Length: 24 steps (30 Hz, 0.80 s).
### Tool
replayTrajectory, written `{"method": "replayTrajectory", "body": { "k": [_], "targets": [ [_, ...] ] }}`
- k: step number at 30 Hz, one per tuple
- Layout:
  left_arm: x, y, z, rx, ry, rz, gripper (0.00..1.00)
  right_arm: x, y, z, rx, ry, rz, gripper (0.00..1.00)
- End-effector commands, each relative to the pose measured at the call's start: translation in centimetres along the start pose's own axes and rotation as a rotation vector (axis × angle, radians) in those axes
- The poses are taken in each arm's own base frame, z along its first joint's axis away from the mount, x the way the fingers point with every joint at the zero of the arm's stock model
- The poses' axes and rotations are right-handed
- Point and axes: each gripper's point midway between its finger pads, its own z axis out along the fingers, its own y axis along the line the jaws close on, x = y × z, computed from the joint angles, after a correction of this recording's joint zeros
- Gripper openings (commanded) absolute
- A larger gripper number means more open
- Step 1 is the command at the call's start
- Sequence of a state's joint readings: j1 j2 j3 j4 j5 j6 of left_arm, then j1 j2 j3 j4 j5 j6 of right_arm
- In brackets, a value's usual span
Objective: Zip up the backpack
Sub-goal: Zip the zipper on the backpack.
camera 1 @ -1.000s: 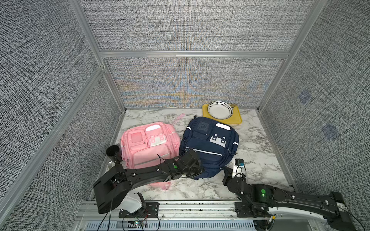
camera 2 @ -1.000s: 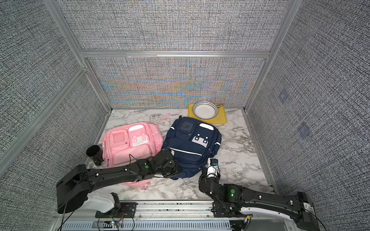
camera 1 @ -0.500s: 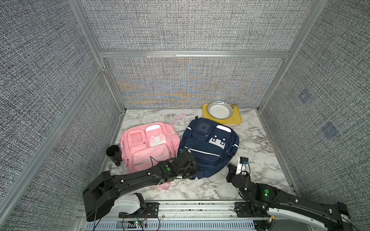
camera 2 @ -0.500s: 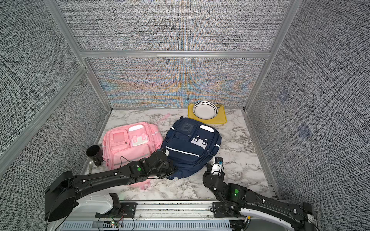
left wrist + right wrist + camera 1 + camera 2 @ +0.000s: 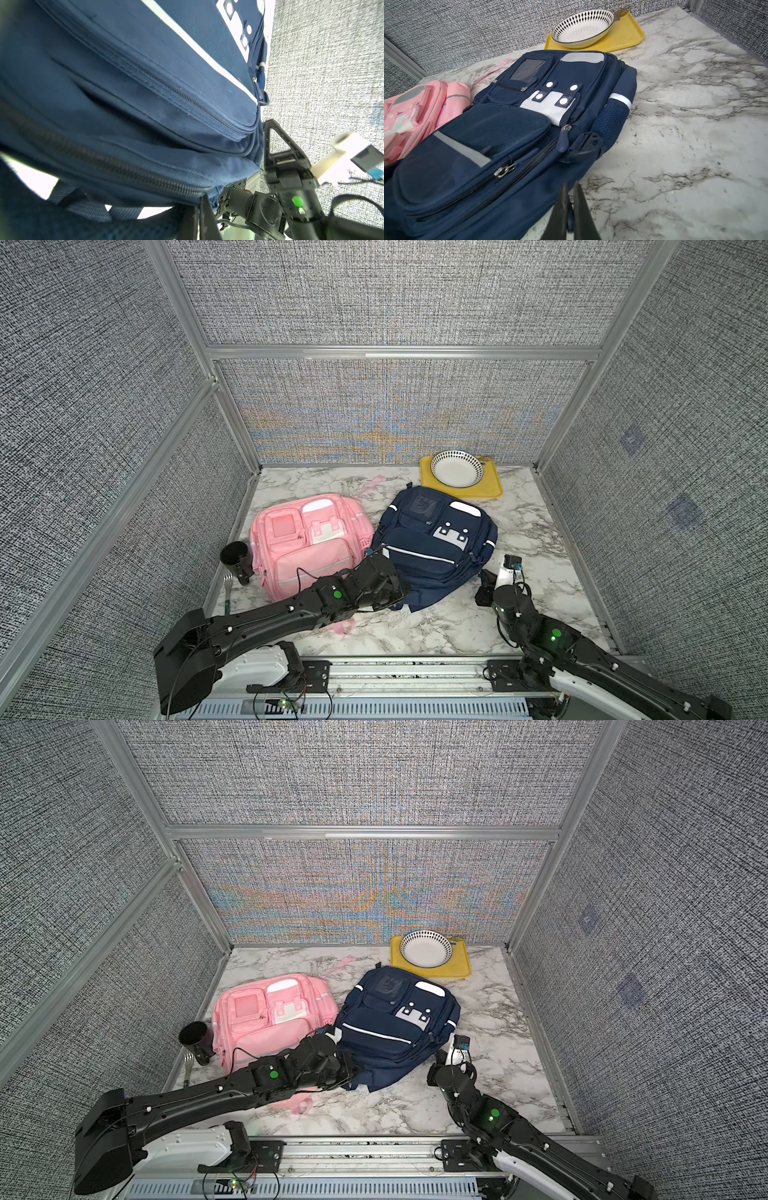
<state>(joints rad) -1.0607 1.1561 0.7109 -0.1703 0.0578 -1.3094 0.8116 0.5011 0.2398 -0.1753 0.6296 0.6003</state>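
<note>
Navy backpack (image 5: 432, 547) zips look mostly shut, one slider (image 5: 504, 170) mid-track so maybe more to pull; left end effector (image 5: 198, 207) & right end effector (image 5: 571, 185) both clenched, hold unclear.

Navy backpack (image 5: 432, 547) lies flat, front side up.

Matt woven navy cloth backpack (image 5: 483, 133), shiny metal zipper tab (image 5: 504, 170), smooth marble-look table (image 5: 695, 124), yellow plastic tray (image 5: 629, 35)
</note>
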Motion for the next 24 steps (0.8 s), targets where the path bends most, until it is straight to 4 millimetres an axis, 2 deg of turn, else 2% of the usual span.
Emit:
{"method": "replayTrajectory", "body": {
  "k": [1,9,19,24],
  "targets": [
    [-1.0,0.7,-0.8,-0.03,-0.058,0.006,0.0,-0.4,0.1,0.5,-0.019,0.003,-0.024,0.0],
    [-1.4,0.5,-1.3,-0.017,-0.071,0.0,0.0,-0.8,-0.8,1.5,0.001,0.015,-0.002,0.0],
    [-1.8,0.1,-2.6,0.029,-0.094,-0.021,0.0,-1.0,-3.4,3.5,0.1,0.034,0.064,0.0],
    [-1.7,0.2,-2.6,0.035,-0.089,-0.023,0.0,-2.1,-3.0,4.2,0.098,0.033,0.038,0.0]
  ]
}}
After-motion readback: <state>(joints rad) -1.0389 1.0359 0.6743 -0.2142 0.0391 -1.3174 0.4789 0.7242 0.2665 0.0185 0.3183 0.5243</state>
